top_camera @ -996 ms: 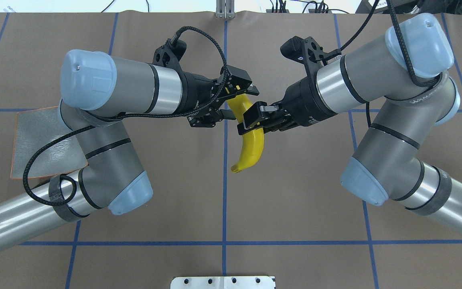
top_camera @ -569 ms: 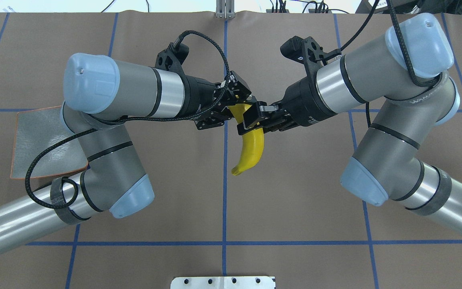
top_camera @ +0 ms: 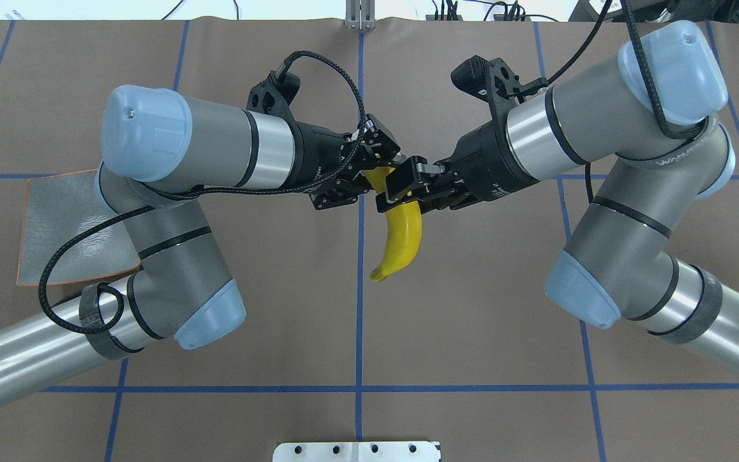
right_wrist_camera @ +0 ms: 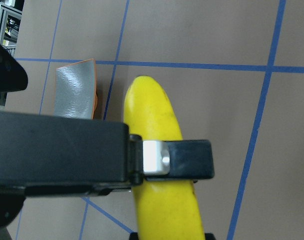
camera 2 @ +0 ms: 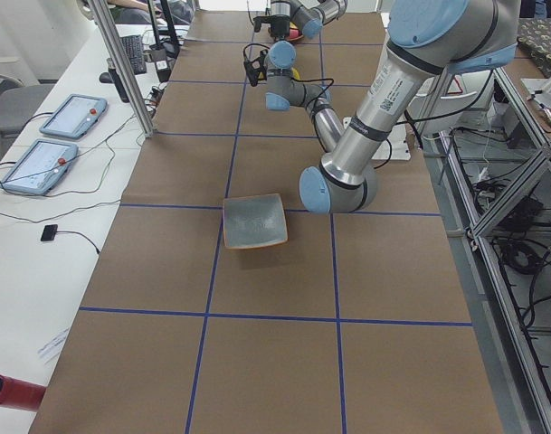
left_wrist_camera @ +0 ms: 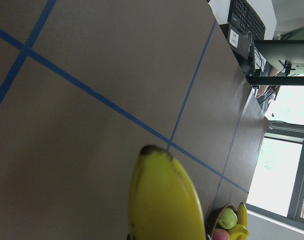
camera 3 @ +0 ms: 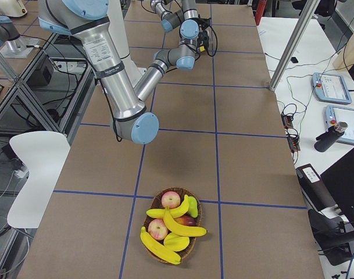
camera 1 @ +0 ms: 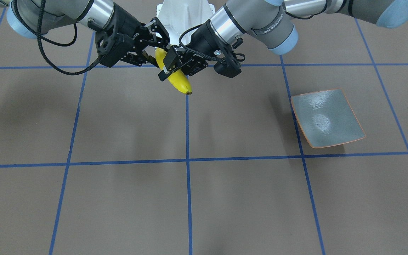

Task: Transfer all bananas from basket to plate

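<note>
Found the surface (top_camera: 472,321), brown with blue tape lines, filling every view; saw the left arm (top_camera: 215,147) and the right arm (top_camera: 575,135) reaching in from the two sides of the overhead view and meeting at its upper middle; spotted the basket (camera 3: 191,249) low in the centre of the right-side view, well apart from both arms, holding apples and what looked like three bananas (camera 3: 184,228); noted the plate (camera 1: 326,118) at the right of the front view, bare; made out one banana (top_camera: 403,240) hanging in the air between the arms at the centre of the overhead view, with the free end pointing down-frame, clear of the surface; read the left pincer (top_camera: 376,168) as closed on the banana's upper end and the right pincer (top_camera: 401,189) as starting to open around it just below, with the two nearly touching; judged this a hand-over in mid-course, from the basket side toward the plate side; counted nothing delivered yet: one banana in transit, with the rest of the right pincer's release and the carry to the plate to come, then the rest in the basket to fetch.
</note>
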